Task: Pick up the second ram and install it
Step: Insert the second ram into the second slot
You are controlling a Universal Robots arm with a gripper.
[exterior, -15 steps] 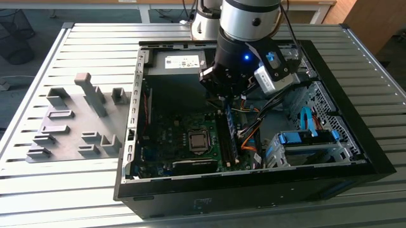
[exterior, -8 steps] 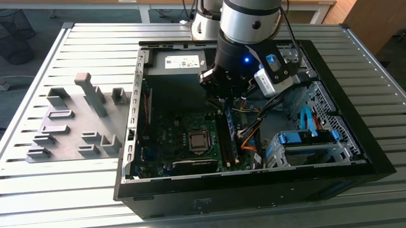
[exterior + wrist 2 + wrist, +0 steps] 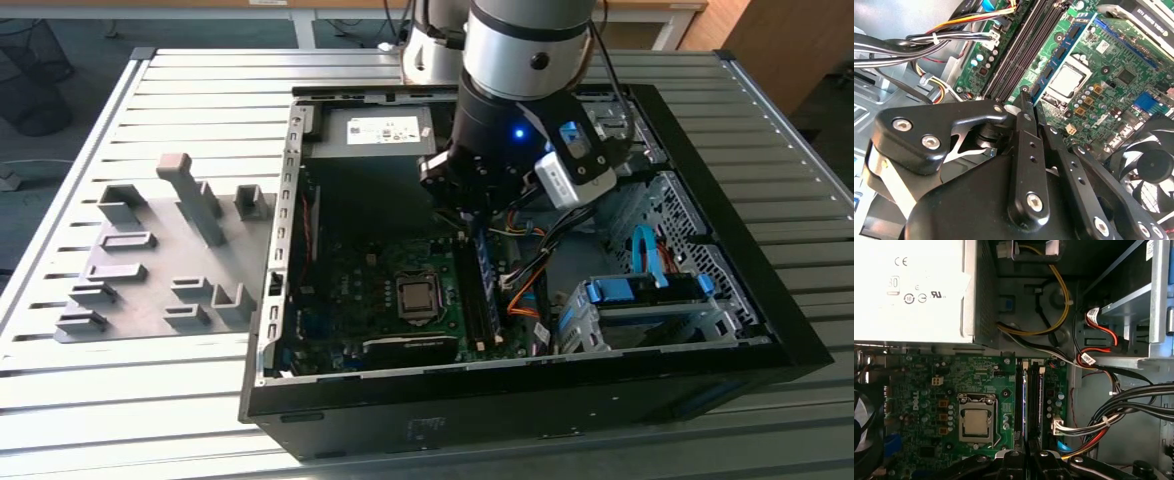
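— What takes up the most room from where you stand?

— The silver slatted metal table (image 3: 160,400). The open black desktop computer case (image 3: 534,410) lies on it, filling the middle and lower part of the exterior view. The silver-and-black robot arm (image 3: 527,50) comes down into it from the upper middle of the frame.

— And on the exterior view's left?

— A flat grey plastic holder tray (image 3: 147,250) with raised grey blocks, on the table just beside the case.

— Any writing in the case?

— The boxy silver power supply (image 3: 380,130) carries a white label with dark print. The first wrist view shows round printed marks on its pale face (image 3: 914,290). The green motherboard (image 3: 360,290) has small white lettering near the square silver processor chip (image 3: 975,422).

— Where is the memory?

— The second ram (image 3: 483,290), a slim dark stick, is held upright above a long slot just beside the processor. The second wrist view shows it edge-up as a bluish strip with black chips (image 3: 1059,52), and the first wrist view shows it as a thin line (image 3: 1026,405).

— And the tool?

— The black gripper (image 3: 467,222) sits right over the far end of that stick. In both wrist views it lines up with the slot (image 3: 1031,100) (image 3: 1026,455). It is clamped on the stick.
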